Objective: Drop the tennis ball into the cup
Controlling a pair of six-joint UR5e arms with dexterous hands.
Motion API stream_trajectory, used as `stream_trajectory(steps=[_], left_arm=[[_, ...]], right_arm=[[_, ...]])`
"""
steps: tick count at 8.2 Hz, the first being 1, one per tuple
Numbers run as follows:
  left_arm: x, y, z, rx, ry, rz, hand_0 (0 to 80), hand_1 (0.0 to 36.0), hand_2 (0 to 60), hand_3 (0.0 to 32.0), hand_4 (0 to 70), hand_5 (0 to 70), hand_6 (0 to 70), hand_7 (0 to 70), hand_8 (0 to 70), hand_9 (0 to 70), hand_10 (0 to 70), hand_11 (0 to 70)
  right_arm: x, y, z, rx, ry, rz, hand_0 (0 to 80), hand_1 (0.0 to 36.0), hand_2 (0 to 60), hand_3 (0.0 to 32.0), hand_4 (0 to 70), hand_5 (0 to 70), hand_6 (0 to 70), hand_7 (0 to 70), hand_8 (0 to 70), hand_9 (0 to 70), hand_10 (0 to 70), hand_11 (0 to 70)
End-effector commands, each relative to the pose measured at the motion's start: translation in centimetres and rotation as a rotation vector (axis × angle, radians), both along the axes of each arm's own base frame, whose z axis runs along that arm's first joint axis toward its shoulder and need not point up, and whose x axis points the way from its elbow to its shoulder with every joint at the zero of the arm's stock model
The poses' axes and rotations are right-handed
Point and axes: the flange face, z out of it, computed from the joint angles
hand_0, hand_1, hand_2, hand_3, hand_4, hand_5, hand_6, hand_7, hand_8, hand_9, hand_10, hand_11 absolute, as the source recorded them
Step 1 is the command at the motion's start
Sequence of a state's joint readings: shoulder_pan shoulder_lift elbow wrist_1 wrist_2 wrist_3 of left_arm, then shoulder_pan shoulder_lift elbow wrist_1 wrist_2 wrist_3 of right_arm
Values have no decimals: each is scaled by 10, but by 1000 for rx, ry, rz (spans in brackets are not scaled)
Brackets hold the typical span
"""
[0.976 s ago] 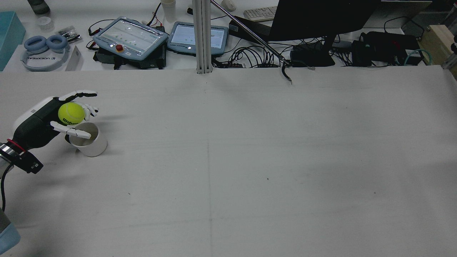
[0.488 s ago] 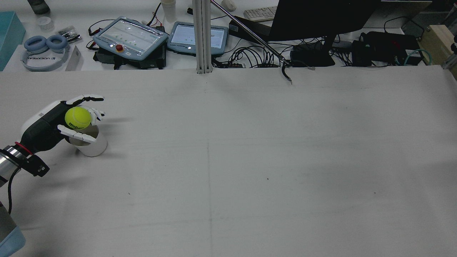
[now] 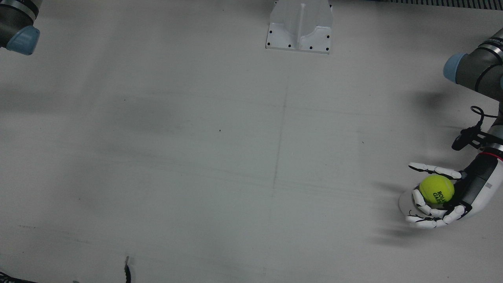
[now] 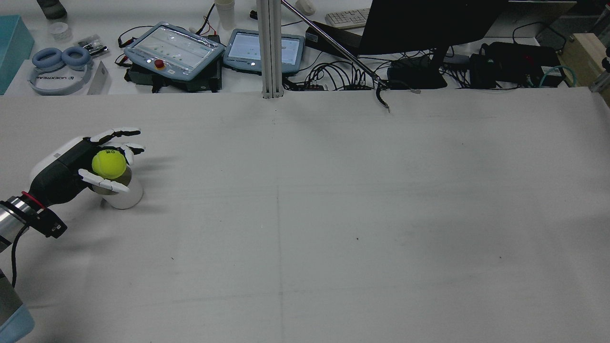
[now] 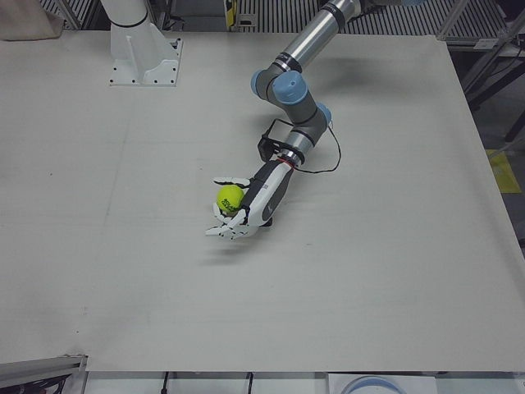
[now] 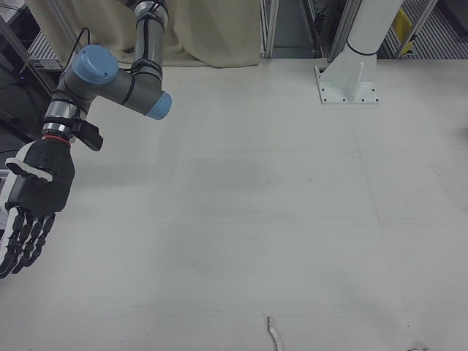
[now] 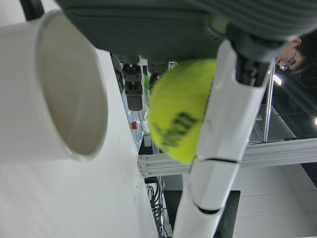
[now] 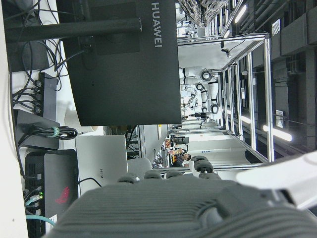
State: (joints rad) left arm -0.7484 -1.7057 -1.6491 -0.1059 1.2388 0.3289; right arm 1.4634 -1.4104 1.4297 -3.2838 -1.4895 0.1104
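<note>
My left hand (image 4: 66,169) is shut loosely on a yellow-green tennis ball (image 4: 109,164) at the table's left side in the rear view. It holds the ball right over the mouth of a white cup (image 4: 125,196), which stands upright on the table. The front view shows the ball (image 3: 436,188) between the thumb and the curled fingers (image 3: 428,221), with the cup's rim (image 3: 402,202) beneath. In the left hand view the ball (image 7: 178,111) hangs beside the cup's opening (image 7: 69,89). My right hand (image 6: 35,194) is open and empty, with its fingers straight, off to the other side.
Beyond the table's far edge lie two teach pendants (image 4: 174,50), headphones (image 4: 59,66), cables and a monitor (image 4: 429,24). A metal post (image 4: 270,47) stands at the middle of that edge. A white pedestal (image 3: 300,25) sits at the robot's side.
My left hand has carried the ball to the right and lower, from beside the cup's rim to over its mouth. The cup has not moved.
</note>
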Motion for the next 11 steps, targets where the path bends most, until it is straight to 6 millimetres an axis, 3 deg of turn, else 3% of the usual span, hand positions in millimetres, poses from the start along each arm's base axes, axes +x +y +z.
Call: stream_trajectory(steps=[1,2,3,4,5,6,7,8,9,10,11], left_arm=[[-3,-1,2,-5,0,-3,793,278,72,0,181,207,654,381,259,270,149,246],[-4,-1,0,-3,3,-4,797,278,73,0,181,211,674,376,262,267,148,245],[-5,-1,-4,2,9,-6,800,286,68,0,176,203,627,362,243,252,145,240],[-14,-7,-11,11,21,-20,800,304,48,0,165,177,461,313,188,211,136,229],[-43,-15,-22,-5,27,-55,786,293,44,0,150,168,423,254,163,175,126,214],[-66,-23,-25,-29,44,-84,728,276,40,0,143,166,436,224,157,157,125,211],[-94,-33,-31,-25,31,-86,647,245,26,0,145,167,481,232,166,160,137,225],[-145,-49,-34,-8,-6,-90,617,225,30,0,156,162,484,246,171,170,145,235],[-195,-59,-33,7,-34,-83,601,206,37,0,166,175,571,240,196,181,163,260],[-251,-67,-33,35,-21,-165,590,201,20,0,173,155,468,264,178,188,178,280],[-270,-67,-19,5,8,-184,599,211,7,0,161,142,380,256,153,177,182,288]], right_arm=[[0,0,0,0,0,0,0,0,0,0,0,0,0,0,0,0,0,0],[0,0,0,-1,0,0,0,0,0,0,0,0,0,0,0,0,0,0],[0,0,0,-1,0,0,0,0,0,0,0,0,0,0,0,0,0,0],[0,0,0,-1,0,0,0,0,0,0,0,0,0,0,0,0,0,0],[0,0,0,-1,0,0,0,0,0,0,0,0,0,0,0,0,0,0],[0,0,0,0,0,0,0,0,0,0,0,0,0,0,0,0,0,0],[0,0,0,-1,0,0,0,0,0,0,0,0,0,0,0,0,0,0],[0,0,0,-1,0,0,0,0,0,0,0,0,0,0,0,0,0,0],[0,0,0,0,0,0,0,0,0,0,0,0,0,0,0,0,0,0],[0,0,0,0,0,0,0,0,0,0,0,0,0,0,0,0,0,0],[0,0,0,0,0,0,0,0,0,0,0,0,0,0,0,0,0,0]])
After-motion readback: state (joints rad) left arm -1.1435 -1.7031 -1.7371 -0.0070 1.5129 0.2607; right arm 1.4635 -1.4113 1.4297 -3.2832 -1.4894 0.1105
